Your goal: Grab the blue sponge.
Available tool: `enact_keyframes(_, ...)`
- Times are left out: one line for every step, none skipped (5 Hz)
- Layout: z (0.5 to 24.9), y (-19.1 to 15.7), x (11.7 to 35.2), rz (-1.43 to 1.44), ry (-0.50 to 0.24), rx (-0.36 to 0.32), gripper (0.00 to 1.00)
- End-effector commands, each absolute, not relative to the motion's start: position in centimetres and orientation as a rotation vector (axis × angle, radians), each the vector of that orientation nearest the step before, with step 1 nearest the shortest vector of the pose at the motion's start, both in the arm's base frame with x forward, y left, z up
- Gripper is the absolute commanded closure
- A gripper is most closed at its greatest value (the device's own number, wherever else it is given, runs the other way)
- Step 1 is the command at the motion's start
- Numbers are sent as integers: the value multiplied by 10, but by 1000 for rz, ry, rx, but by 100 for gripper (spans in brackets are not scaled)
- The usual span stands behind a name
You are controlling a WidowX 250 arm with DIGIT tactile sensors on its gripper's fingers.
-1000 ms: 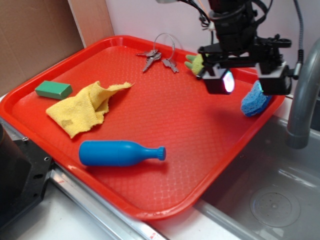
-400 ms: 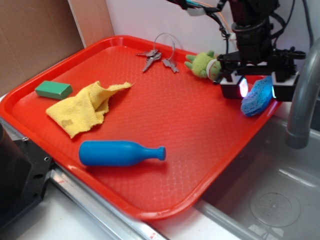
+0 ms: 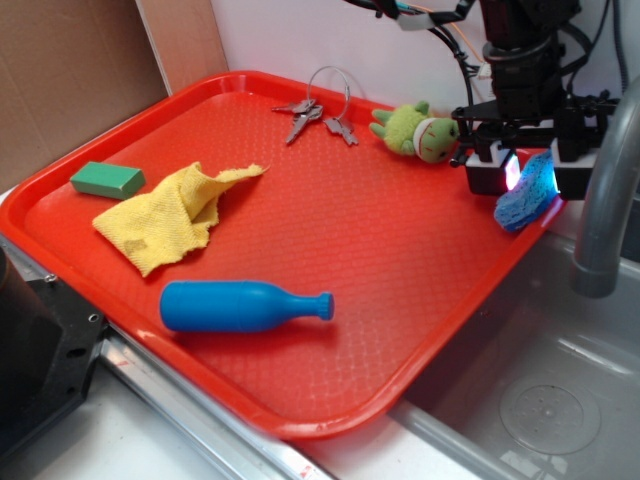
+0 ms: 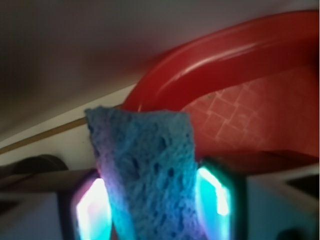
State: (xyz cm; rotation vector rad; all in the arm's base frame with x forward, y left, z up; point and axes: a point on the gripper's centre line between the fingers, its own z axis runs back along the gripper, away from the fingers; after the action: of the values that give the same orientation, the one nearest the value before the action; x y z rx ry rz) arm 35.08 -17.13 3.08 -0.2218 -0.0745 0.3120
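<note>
Blue sponge (image 3: 527,195) propped at the red tray's (image 3: 330,240) far right rim, straddled across its width by the gripper (image 3: 530,176), pads flanking, contact unclear; looks light, soft, compressible, so a mid-body pinch should hold.

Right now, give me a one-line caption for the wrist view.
Blue sponge sits between the lit fingers, with the red tray's rim curving behind it.
</note>
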Motion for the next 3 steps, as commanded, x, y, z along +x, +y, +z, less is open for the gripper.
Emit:
enact_keyframes(102, -144, 326, 296, -124, -280, 100)
enact_keyframes(137, -116, 291, 309, -189, -178, 100)
enact_keyframes(150, -79, 254, 437, -214, -19, 100)
